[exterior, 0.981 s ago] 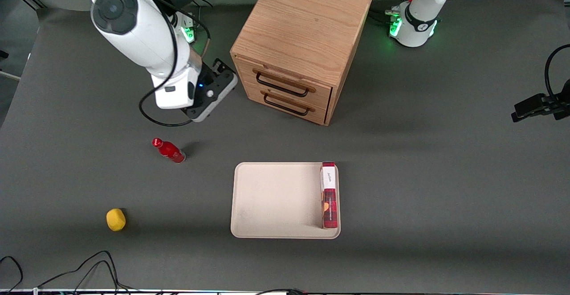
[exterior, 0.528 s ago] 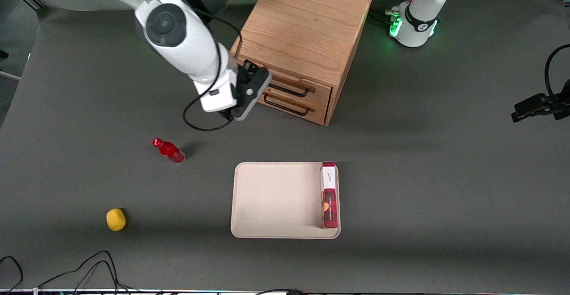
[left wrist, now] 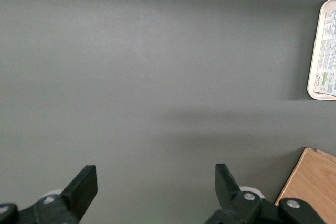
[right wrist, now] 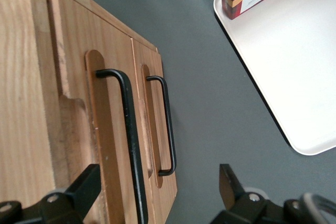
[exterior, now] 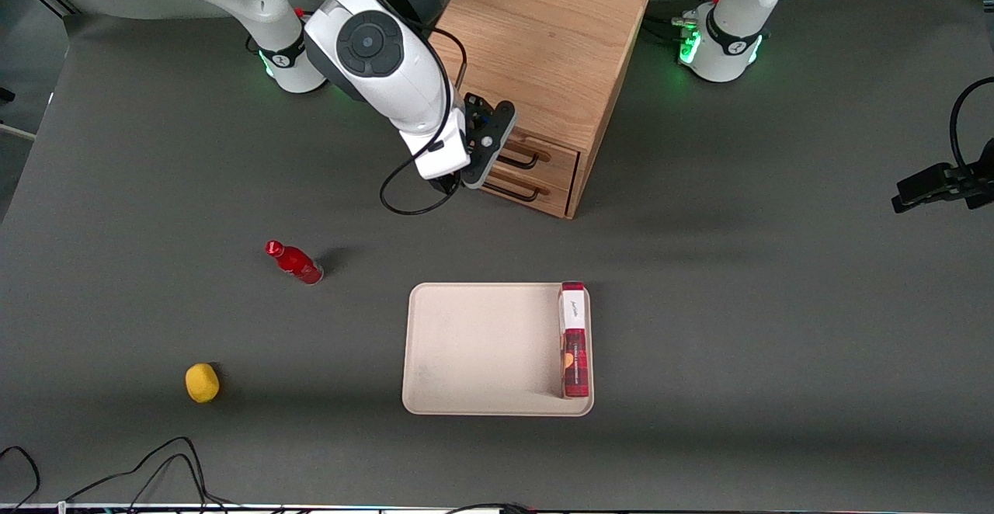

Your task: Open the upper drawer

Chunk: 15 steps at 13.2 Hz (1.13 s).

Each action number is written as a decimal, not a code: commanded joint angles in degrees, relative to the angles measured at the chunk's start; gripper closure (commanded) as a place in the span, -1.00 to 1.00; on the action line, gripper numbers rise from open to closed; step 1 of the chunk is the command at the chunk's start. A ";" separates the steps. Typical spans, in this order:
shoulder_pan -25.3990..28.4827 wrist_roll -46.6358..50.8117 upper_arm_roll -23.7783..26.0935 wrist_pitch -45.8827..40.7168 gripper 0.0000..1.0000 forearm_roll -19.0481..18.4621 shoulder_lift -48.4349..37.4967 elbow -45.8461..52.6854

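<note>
The oak cabinet stands at the back of the table with two drawers, both shut. The upper drawer has a thin black bar handle, and the matching lower drawer sits just beneath it. My gripper hangs just in front of the drawer fronts and hides part of them in the front view. In the right wrist view the gripper is open wide. The upper drawer's handle runs between the fingers, close to one of them. The lower handle lies beside it. Nothing is held.
A beige tray lies nearer the front camera than the cabinet, with a red biscuit box along one edge. A red bottle and a yellow lump lie toward the working arm's end. Cables trail at the front edge.
My arm has swung from the working arm's end of the table to the cabinet. The gripper now sits in front of the drawers. The drawers have not moved.
</note>
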 commanded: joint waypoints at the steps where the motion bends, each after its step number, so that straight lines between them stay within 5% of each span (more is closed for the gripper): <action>1: -0.23 -1.55 0.04 2.03 -1.00 -0.54 0.06 -0.91; 15: 0.03 -0.49 0.04 6.96 -1.00 -0.54 0.24 -5.74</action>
